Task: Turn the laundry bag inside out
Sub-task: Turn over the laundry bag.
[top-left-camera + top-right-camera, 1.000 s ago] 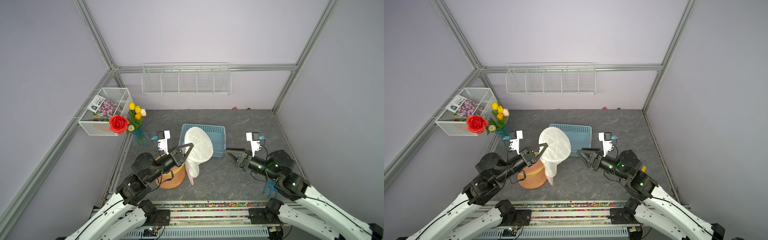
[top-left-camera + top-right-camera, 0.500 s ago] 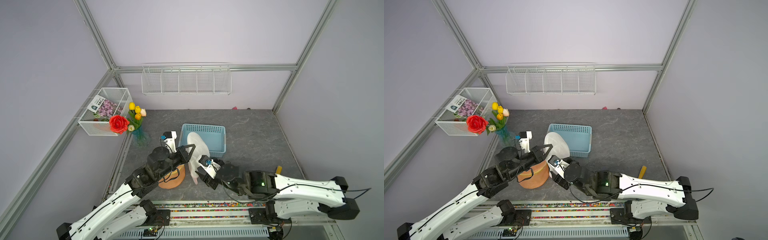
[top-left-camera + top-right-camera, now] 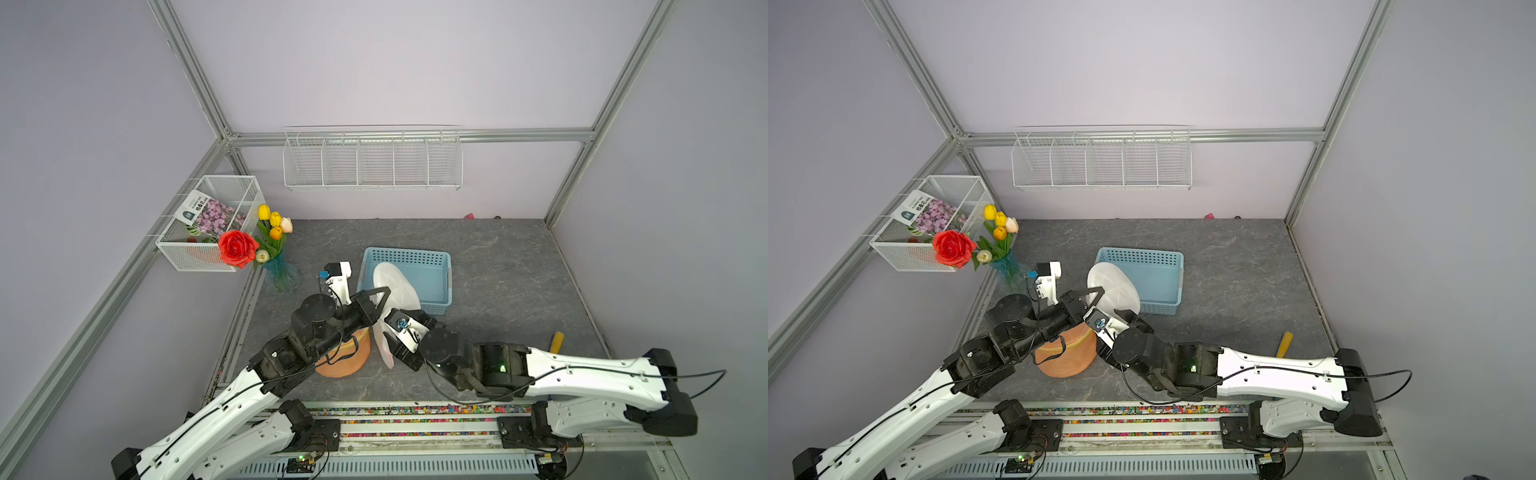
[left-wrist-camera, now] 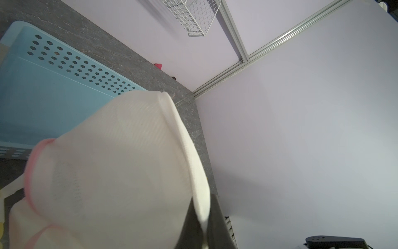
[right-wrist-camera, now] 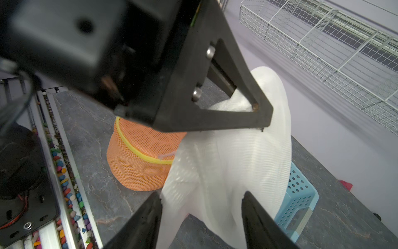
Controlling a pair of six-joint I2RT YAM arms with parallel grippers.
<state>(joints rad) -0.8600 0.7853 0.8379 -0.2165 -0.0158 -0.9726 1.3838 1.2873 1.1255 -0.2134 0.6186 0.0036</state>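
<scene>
The laundry bag (image 3: 397,282) (image 3: 1115,286) is white mesh with a stiff round rim and hangs above the table in front of the blue basket. My left gripper (image 3: 386,289) (image 3: 1099,289) (image 4: 204,232) is shut on the bag's rim and holds it up. The bag's body (image 4: 118,161) fills the left wrist view, showing pink trim. My right gripper (image 5: 202,195) is open low down, its two fingers on either side of the bag's hanging lower part (image 5: 232,168). In both top views the right wrist's camera only partly hides those fingers.
An orange mesh basket (image 3: 345,359) (image 5: 137,163) stands just left of the bag, under my left arm. The blue plastic basket (image 3: 409,254) sits behind. A vase of tulips (image 3: 280,272) stands at the left wall, and a yellow object (image 3: 557,341) lies at the right.
My right arm has swung in from the right side, dropping low and ending with its open fingers around the bag's lower part. The left gripper kept hold and lowered the bag slightly.
</scene>
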